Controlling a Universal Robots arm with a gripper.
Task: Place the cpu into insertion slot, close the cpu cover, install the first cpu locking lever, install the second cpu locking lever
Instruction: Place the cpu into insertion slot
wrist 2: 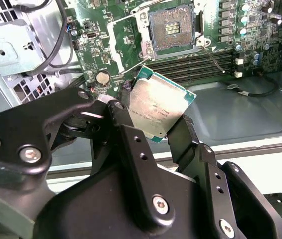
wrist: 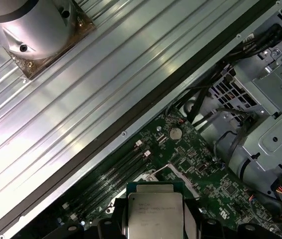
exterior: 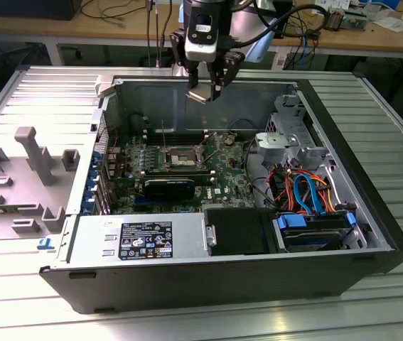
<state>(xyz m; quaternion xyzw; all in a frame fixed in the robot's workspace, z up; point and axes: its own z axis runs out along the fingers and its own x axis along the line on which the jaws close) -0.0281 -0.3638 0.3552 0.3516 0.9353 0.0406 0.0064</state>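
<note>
Here, shows the first step in hand: the cpu aloft, not yet seated. Pinches it by two opposite edges between the black fingers of the gripper, pressed in on it and holding nothing else. Presents the silvery-grey top face to both wrist views; appears tilted rather than level in the second wrist view. Hangs in the exterior view above the far wall of the open computer case, gripper and cpu well apart from the green circuit board below. Leaves the insertion slot bare: a dark square of contacts inside a silver rim, just beside the long black memory slots and near a round coin battery. Places the insertion slot, in the exterior view, toward the middle of the board, nearer the exterior view's left than the grey drive cage. Rests the case on a ribbed metal worktop, beside a grey moulded tray at the exterior view's left. Reads, as a judgement, as placement begun and unfinished, with nothing closed or locked over the slot. Calls for levelling the cpu, squaring its edges with the silver rim, and a straight, gentle descent; risks bent contacts with any skew or sliding.
</note>
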